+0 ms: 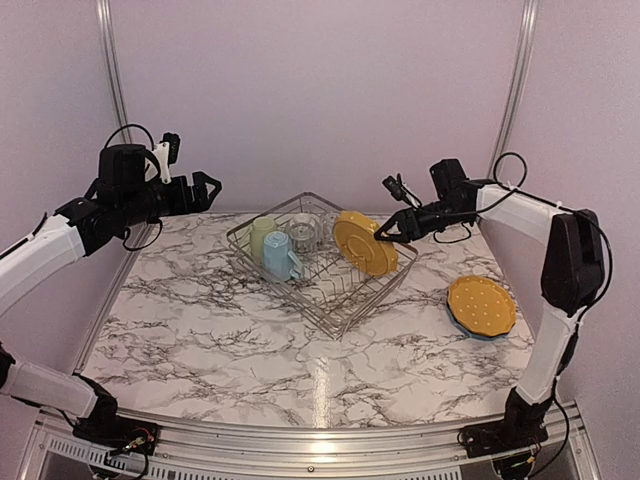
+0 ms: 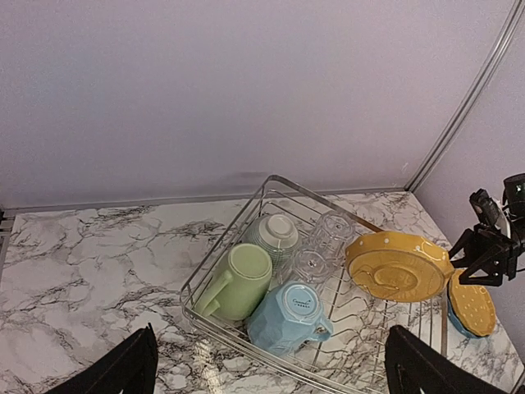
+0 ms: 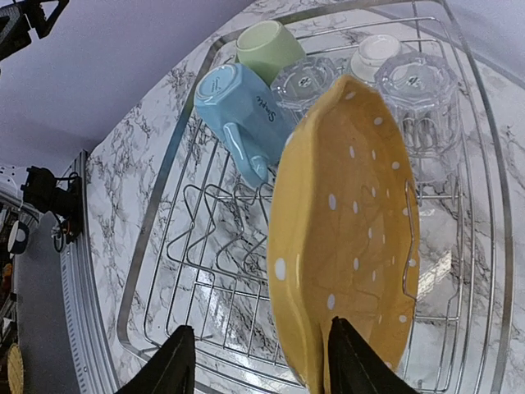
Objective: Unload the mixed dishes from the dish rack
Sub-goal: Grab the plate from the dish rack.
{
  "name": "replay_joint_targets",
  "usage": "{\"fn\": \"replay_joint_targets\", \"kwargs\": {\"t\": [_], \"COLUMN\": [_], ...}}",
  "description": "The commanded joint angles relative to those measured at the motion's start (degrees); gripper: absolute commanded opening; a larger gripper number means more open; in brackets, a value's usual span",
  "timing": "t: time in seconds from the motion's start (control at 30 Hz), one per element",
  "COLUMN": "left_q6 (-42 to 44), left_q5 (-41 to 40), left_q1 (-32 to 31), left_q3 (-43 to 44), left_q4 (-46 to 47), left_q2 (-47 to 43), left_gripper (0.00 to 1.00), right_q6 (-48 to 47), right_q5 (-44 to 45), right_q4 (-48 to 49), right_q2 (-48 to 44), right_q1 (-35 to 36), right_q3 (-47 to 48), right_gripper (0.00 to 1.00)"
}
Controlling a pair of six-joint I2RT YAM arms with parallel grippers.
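The silver wire dish rack [image 1: 330,300] stands mid-table. It holds a pale green cup [image 2: 242,283], a light blue mug [image 2: 287,318], a white-topped vessel, two clear glasses [image 2: 332,234] and an upright yellow-orange plate [image 3: 349,238]. My right gripper [image 3: 262,365] is open and straddles that plate's rim, with one finger [image 3: 353,361] against the plate's face; it also shows in the top view [image 1: 385,232]. My left gripper [image 2: 275,365] is open and empty, held high to the left of the rack [image 1: 205,190]. The second yellow-orange plate [image 1: 481,306] lies on the blue plate [image 2: 453,316] at the right.
The marble table [image 1: 220,340] ends at a metal rail along its near edge [image 1: 300,440]. A purple wall and two upright metal posts [image 1: 515,80] stand just behind the rack. The plate stack lies close to the table's right edge.
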Motion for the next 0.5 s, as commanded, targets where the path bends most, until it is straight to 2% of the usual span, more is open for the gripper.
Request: {"fn": "replay_joint_targets", "kwargs": {"t": [0.0, 0.47], "left_q6": [0.06, 0.03], "left_q5": [0.13, 0.21], "left_q1": [0.06, 0.1], "left_q3": [0.48, 0.64], "left_q4": [-0.29, -0.47], "left_q2": [0.67, 1.44], "left_gripper": [0.99, 0.99], "right_q6": [-5.12, -7.0], "right_q5": [-8.53, -13.44], "right_q4": [-5.45, -7.78], "right_q2": [2.98, 10.36], "right_q1": [-2.55, -2.74], "right_q3": [3.43, 9.65], "right_gripper": [0.52, 0.34]}}
